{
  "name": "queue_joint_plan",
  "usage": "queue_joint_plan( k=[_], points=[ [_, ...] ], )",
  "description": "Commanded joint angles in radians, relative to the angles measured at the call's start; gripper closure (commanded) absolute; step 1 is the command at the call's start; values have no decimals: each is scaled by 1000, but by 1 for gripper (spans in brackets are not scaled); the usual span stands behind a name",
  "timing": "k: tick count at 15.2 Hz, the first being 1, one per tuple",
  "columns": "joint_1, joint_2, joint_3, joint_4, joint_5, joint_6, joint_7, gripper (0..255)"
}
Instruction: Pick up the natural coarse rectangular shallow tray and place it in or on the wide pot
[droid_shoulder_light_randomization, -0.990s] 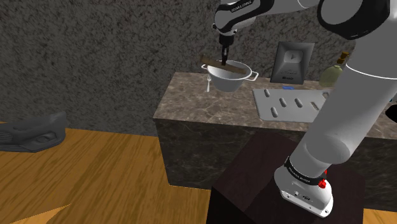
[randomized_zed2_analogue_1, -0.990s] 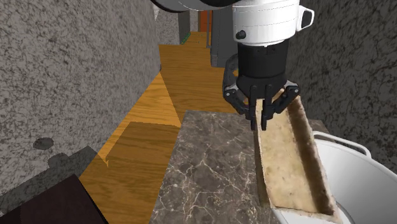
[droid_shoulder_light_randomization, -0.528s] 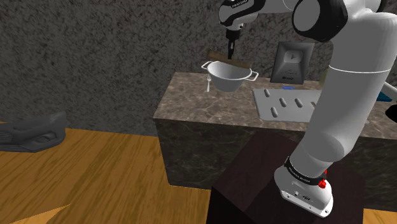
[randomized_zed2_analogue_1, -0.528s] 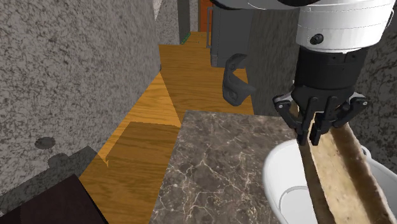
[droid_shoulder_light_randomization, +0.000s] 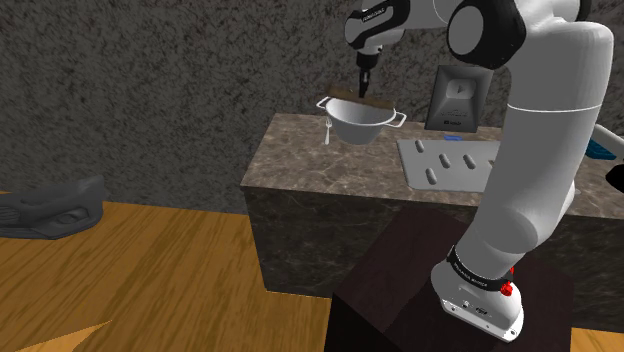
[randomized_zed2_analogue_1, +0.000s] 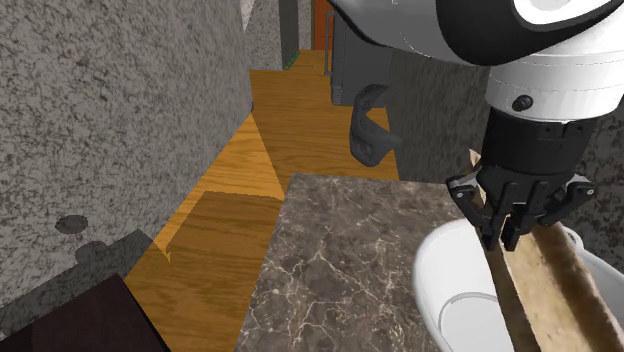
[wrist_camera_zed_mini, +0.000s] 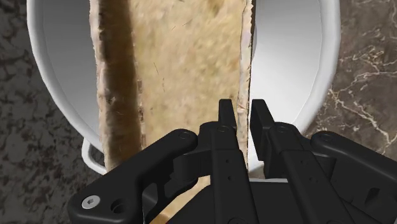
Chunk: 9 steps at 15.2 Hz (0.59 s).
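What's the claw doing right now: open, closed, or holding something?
Claw: closed on one long wall of the tan tray, holding it over the white pot.

rough grey walls (droid_shoulder_light_randomization: 150, 70), wooden floor (droid_shoulder_light_randomization: 150, 270), brown marble counter (droid_shoulder_light_randomization: 320, 200)

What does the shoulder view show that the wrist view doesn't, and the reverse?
Shoulder view adds the arm's stand, a grey mat on the counter and the wooden floor. Wrist view adds the fingers of the gripper clasping one long wall of the coarse tan tray. Both show that tray over the white two-handled pot on the marbled counter.
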Motion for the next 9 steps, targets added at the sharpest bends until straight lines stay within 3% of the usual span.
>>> queue_joint_plan(
  k=[1, 9],
  points=[
    [-5, 11, -4, -17, 0, 25, 0, 255],
    [-10, 45, 4, -80, 13, 120, -3, 255]
  ],
)
